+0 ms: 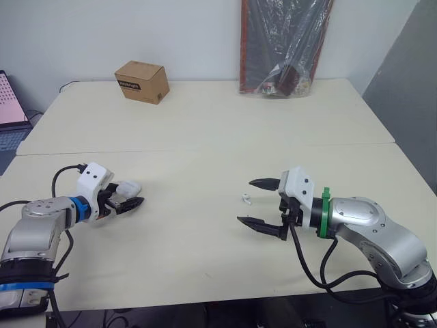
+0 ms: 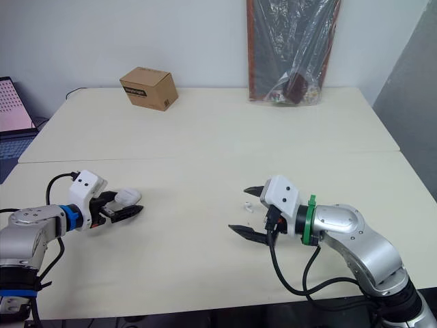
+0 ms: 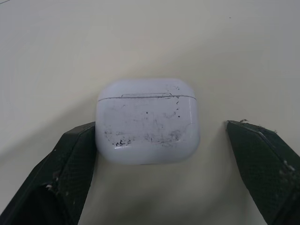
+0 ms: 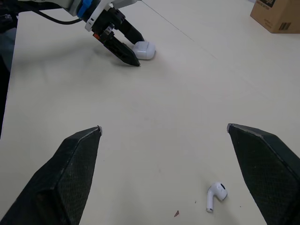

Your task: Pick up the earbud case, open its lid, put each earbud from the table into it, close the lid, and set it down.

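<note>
Your left claw (image 1: 136,193) is spread around the earbud case (image 3: 147,122); your right claw (image 4: 164,127) is spread near an earbud (image 4: 215,194), with wide desk (image 1: 205,130) between them.

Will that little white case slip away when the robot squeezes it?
Probably a bit slippery: the earbud case looks smooth with rounded corners, so it might squirt from the left end effector. It looks hard, so it likely won't squash. It seems to lie flat on the table, so it shouldn't roll.
</note>
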Action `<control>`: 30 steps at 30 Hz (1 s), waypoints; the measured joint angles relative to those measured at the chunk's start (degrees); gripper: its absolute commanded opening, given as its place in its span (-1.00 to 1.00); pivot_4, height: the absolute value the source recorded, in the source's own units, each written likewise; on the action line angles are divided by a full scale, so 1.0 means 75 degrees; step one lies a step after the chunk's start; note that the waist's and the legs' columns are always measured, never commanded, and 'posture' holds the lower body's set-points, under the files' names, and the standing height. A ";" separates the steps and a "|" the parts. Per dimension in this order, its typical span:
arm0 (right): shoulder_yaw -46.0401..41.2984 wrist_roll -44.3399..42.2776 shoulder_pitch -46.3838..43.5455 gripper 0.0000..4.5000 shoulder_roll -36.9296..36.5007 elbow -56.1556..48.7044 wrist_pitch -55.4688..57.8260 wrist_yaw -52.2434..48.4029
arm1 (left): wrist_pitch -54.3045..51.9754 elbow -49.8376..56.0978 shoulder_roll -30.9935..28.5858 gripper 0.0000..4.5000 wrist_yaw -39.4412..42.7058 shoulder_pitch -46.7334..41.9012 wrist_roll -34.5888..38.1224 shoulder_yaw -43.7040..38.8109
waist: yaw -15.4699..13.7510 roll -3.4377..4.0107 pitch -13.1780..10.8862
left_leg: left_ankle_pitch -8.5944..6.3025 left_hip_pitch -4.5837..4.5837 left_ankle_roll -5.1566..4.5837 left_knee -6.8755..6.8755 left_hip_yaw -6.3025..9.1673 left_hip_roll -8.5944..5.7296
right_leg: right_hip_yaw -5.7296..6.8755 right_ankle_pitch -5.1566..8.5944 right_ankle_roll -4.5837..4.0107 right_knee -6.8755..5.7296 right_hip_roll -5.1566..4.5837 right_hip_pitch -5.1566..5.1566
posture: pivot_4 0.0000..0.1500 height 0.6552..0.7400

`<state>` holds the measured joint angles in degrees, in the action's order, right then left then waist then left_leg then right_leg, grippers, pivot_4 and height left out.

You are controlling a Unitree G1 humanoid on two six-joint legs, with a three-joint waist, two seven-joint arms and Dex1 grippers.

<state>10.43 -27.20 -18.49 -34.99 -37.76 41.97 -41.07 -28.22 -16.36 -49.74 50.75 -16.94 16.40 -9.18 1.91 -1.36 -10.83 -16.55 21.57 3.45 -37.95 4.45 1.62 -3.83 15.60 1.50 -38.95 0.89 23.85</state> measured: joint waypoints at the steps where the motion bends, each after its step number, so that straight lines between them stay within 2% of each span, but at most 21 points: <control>1: 0.0000 -0.0005 -0.0003 1.00 0.0002 0.0000 0.0003 0.0001 | 0.0008 -0.0001 0.0002 0.99 0.0001 0.0000 -0.0008 0.0000 | 0.0000 0.0000 0.0000 | 0.0000 0.0000 0.0000 0.0000 0.0000 0.0000 | 0.0000 0.0000 0.0000 0.0000 0.0000 0.0000 | 1.00 1.00; 13: -0.0001 -0.0088 -0.0042 1.00 0.0008 0.0001 0.0019 0.0012 | 0.0153 -0.0342 0.0467 0.99 -0.0093 -0.0422 -0.0239 0.0038 | -0.0039 0.0002 0.0001 | 0.0002 -0.0014 -0.0001 -0.0011 0.0011 -0.0005 | 0.0011 -0.0003 0.0004 -0.0005 -0.0002 -0.0023 | 1.00 1.00; 20: -0.0001 -0.0143 -0.0042 1.00 0.0009 0.0000 0.0137 0.0077 | 0.0161 -0.0346 0.0469 0.99 -0.0024 -0.0437 -0.0312 0.0040 | -0.0035 0.0002 0.0001 | 0.0002 -0.0017 -0.0001 -0.0010 0.0011 -0.0004 | 0.0010 -0.0003 0.0003 -0.0005 -0.0002 -0.0024 | 1.00 1.00; 23: -0.0001 -0.0147 -0.0042 1.00 0.0009 -0.0004 0.0156 0.0122 | 0.0164 -0.0346 0.0468 0.74 0.0032 -0.0437 -0.0314 0.0038 | -0.0035 0.0002 0.0001 | 0.0002 -0.0016 -0.0001 -0.0010 0.0010 -0.0005 | 0.0009 -0.0003 0.0003 -0.0005 -0.0002 -0.0024 | 1.00 1.00; 27: -0.0001 -0.0156 -0.0042 1.00 0.0009 -0.0033 0.0189 0.0157 | 0.0152 -0.0342 0.0463 0.27 0.0172 -0.0437 -0.0305 0.0033 | -0.0035 0.0002 0.0001 | 0.0001 -0.0016 -0.0001 -0.0010 0.0010 -0.0005 | 0.0009 -0.0003 0.0003 -0.0004 -0.0003 -0.0024 | 1.00 1.00; 30: -0.0003 -0.0174 -0.0042 1.00 0.0007 -0.0058 0.0250 0.0159 | 0.0148 -0.0340 0.0463 0.26 0.0226 -0.0437 -0.0304 0.0034 | -0.0034 0.0002 0.0001 | 0.0001 -0.0017 -0.0001 -0.0009 0.0010 -0.0005 | 0.0009 -0.0003 0.0003 -0.0004 -0.0003 -0.0024 | 1.00 1.00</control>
<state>10.41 -28.50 -18.81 -34.93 -38.20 43.84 -39.88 -27.11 -18.91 -46.26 52.45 -20.21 14.11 -8.93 1.66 -1.35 -10.82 -16.54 21.45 3.44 -38.02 4.53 1.58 -3.76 15.58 1.53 -38.98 0.87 23.66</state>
